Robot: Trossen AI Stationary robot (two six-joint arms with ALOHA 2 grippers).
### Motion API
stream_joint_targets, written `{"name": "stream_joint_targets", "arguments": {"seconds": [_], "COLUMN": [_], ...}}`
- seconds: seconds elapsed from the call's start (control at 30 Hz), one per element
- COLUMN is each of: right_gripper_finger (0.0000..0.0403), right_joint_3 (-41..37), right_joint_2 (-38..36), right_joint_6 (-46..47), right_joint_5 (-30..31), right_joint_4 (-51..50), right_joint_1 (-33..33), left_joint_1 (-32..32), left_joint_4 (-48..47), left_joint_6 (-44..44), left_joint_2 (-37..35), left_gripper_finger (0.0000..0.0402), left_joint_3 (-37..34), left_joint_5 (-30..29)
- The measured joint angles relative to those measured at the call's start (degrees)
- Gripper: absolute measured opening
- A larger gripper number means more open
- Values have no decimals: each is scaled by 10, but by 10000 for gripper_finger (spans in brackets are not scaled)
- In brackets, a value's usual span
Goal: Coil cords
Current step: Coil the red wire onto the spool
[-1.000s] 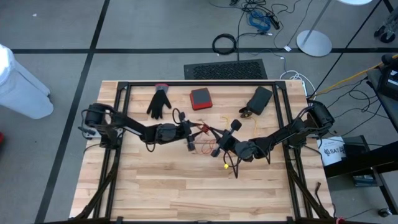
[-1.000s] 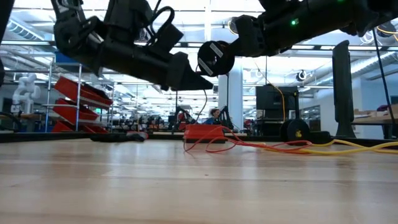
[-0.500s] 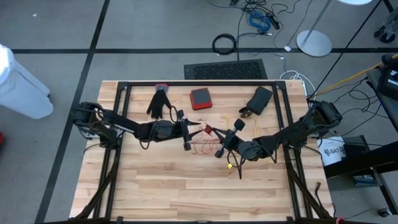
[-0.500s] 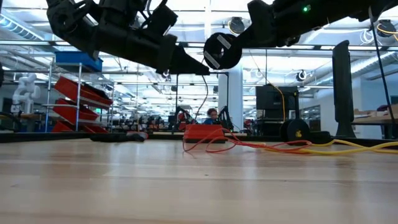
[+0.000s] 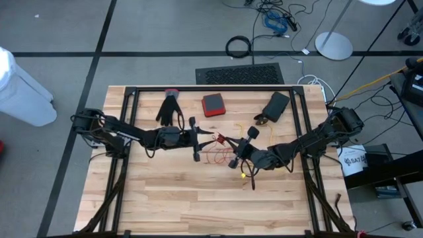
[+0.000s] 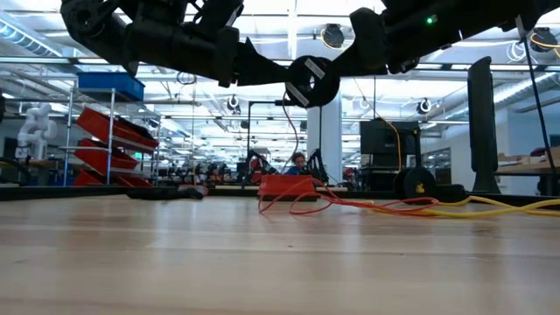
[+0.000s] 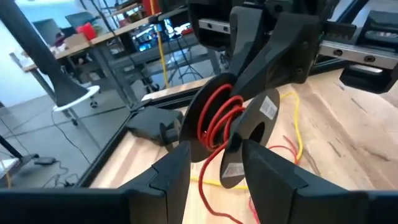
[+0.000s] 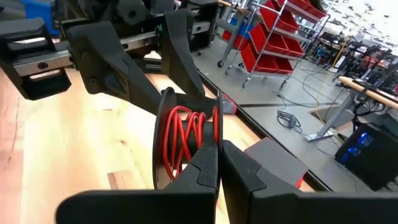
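Comparing with a second back: the left arm has lifted higher off the tabletop [image 5: 172, 198]. The left arm has pulled back toward its own side, and its left claw [image 5: 196, 141] has drawn slightly toward the far edge. The right claw [image 5: 232, 157] has barely shifted and faces it at mid-table.

Left claw is part open, the loops sit just past its fingers, and no clear grip shows. Right claw is fully closed, tips right at the loops; can't tell if it pinches a strand.

Red cord [image 7: 214, 121] sits in several tight loops, held up in the air between the two claw tips. The loops are wound on a black spool. The stack of loops runs roughly across the line from claw to claw, front-back over the table.

Judgement: winding is partway, since red slack still trails onto the wood below. Yellow cord [image 6: 490, 205] lies loose, stretched flat along the tabletop, not coiled yet.
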Motion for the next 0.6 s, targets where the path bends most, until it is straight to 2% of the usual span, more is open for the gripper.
{"name": "stream_joint_targets", "arguments": {"seconds": [0.37,0.5,0.6], "right_gripper_finger": [0,0,0], "right_joint_3": [0,0,0], "right_joint_2": [0,0,0], "right_joint_6": [14,7,0], "right_joint_5": [-2,-39,-47], "right_joint_4": [-42,-47,-44], "right_joint_1": [0,1,1], "left_joint_1": [-2,-1,5], "left_joint_4": [-13,-24,-24], "left_joint_6": [7,7,2], "left_joint_2": [-26,-53,-61], "left_gripper_finger": [153,153,153], "left_joint_3": [0,0,0], "left_joint_5": [16,19,61]}}
